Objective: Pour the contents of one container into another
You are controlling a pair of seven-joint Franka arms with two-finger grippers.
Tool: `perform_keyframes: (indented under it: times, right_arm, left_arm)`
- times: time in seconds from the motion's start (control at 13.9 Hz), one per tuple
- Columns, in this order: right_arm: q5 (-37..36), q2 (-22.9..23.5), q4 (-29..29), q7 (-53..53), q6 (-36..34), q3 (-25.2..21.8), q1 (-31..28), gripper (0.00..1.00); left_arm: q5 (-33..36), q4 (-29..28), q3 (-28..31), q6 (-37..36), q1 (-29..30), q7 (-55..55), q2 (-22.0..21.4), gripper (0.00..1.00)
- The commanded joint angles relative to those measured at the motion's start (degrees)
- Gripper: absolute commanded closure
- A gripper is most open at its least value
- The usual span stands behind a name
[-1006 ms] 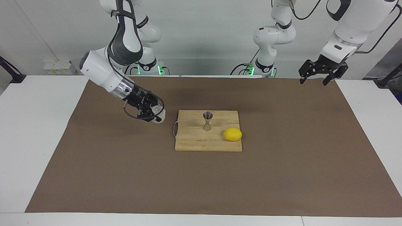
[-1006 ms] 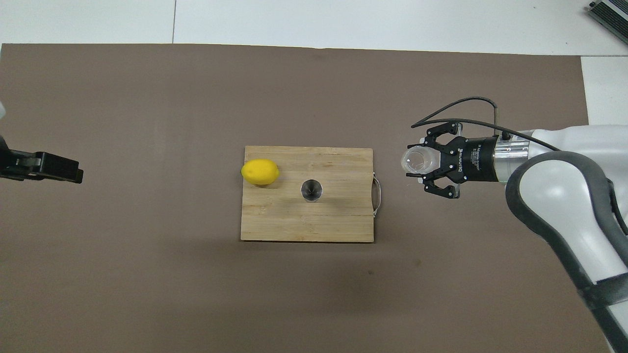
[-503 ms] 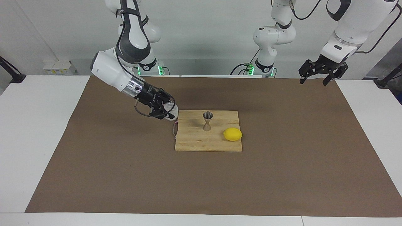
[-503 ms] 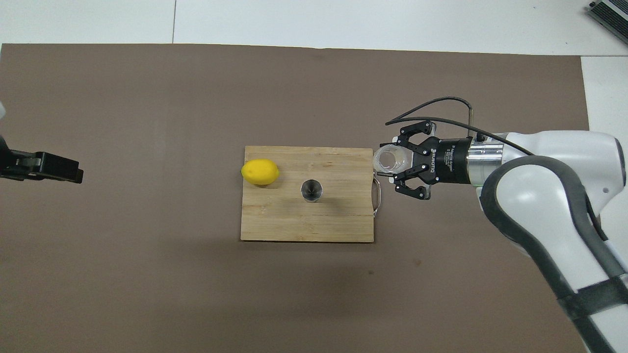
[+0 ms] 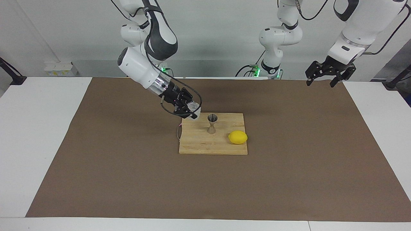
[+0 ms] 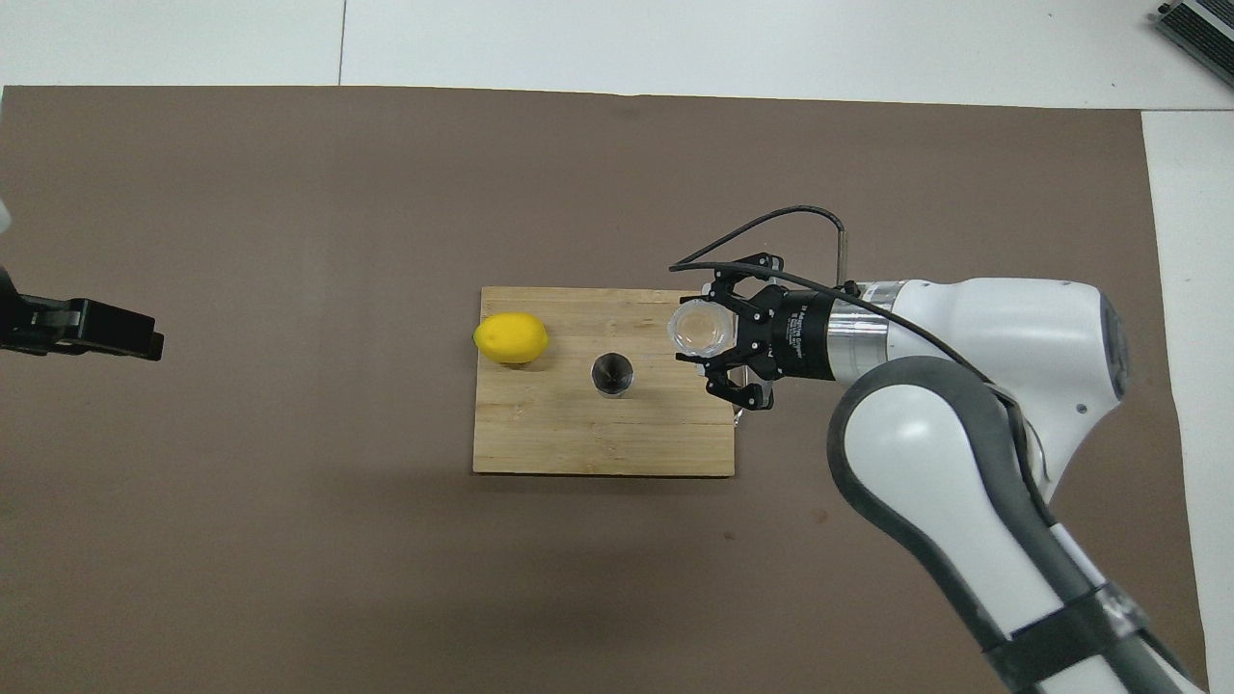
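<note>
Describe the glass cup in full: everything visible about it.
The glass cup is small, squat and clear, with faceted walls and a round open mouth facing up. The right gripper is shut on it, holding it in the air, roughly upright, over the wooden board's edge beside the steel jigger, not touching it. Contents cannot be made out.

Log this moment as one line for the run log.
right hand: shut on glass cup, over cutting board edge | jigger: upright, not yet filled | left hand: open, waiting
</note>
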Motion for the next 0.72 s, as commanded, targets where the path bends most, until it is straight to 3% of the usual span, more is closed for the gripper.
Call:
perform_keyframes:
  times: [0.0, 0.43, 0.65]
  right_arm:
    - [-6.9, 1.1, 0.2, 5.6, 3.4, 3.4, -0.3, 0.5]
    - [-20.8, 4.3, 2.1, 12.3, 4.5, 6.1, -0.2, 0.5]
    - [-22.6, 4.4, 2.1, 13.0, 4.8, 6.5, -0.2, 0.5]
  left_arm:
    - [0.9, -1.7, -0.5, -0.3, 0.5, -0.7, -1.8, 0.0]
    - [0.9, -1.7, -0.5, -0.3, 0.5, -0.7, -1.8, 0.0]
    - [0.9, -1.7, -0.5, -0.3, 0.5, -0.7, -1.8, 0.0]
